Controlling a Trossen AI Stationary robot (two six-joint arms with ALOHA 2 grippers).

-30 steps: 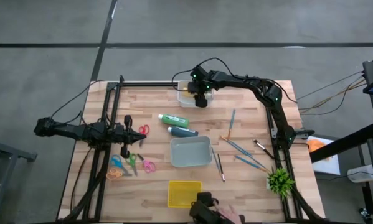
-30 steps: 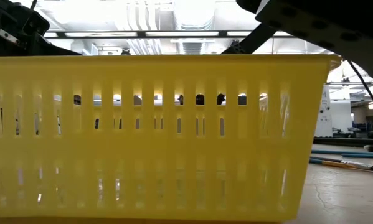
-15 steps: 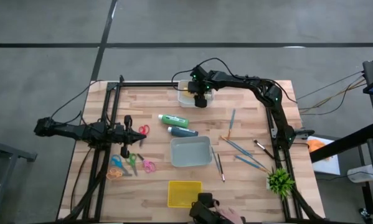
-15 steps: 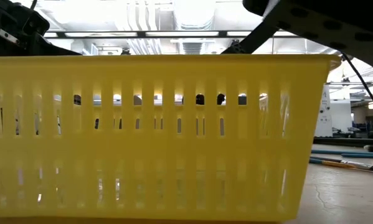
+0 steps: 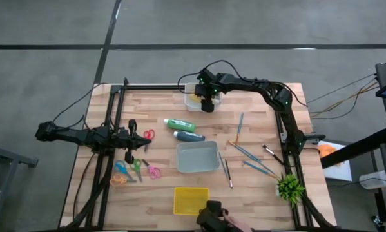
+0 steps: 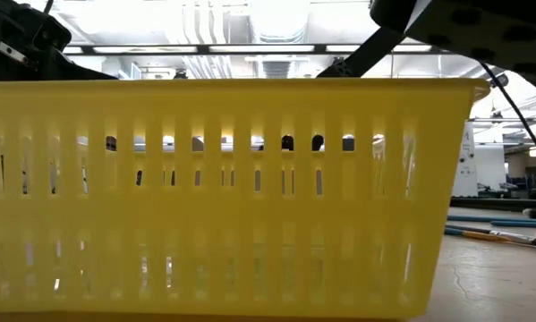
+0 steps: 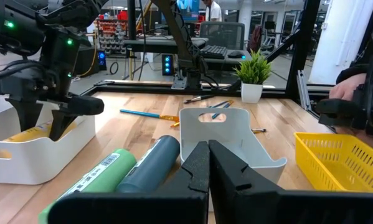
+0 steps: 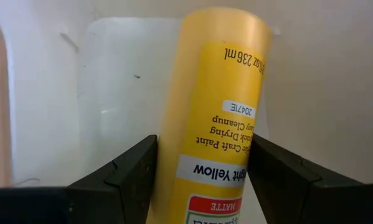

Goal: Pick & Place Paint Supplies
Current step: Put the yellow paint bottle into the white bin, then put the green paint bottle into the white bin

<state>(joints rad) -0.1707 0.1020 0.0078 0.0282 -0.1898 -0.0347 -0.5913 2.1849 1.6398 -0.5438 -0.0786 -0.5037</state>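
My right gripper (image 5: 207, 102) is over the white bin (image 5: 194, 103) at the table's far edge, closed on the yellow tube, with a finger on either side. The tube lies in the bin and also shows in the left wrist view (image 7: 25, 132). The green tube (image 5: 179, 124) and the dark blue tube (image 5: 188, 136) lie side by side on the table's middle. Several brushes (image 5: 247, 153) lie on the right half. My left gripper (image 7: 208, 168) is shut and empty, well above the table's left side (image 5: 131, 136). My right gripper's fingers (image 8: 127, 171) come from above, pointing down, and lie across the yellow tube near its middle (image 8: 202, 168). The tube lies on the white bin's floor. The fingers touch it.
A grey bin (image 5: 197, 156) stands at the middle and a yellow slotted basket (image 5: 191, 200) at the near edge, filling the low view (image 6: 223, 197). Scissors (image 5: 136, 169) lie at the left. A green plant (image 5: 289, 187) stands near right. A person's hand (image 5: 228, 222) is at the near edge.
In the low view the dark device in the person's hand has drawn back toward the upper right; the high view shows my right gripper still over the white bin. The hand at the near edge has shifted a little.
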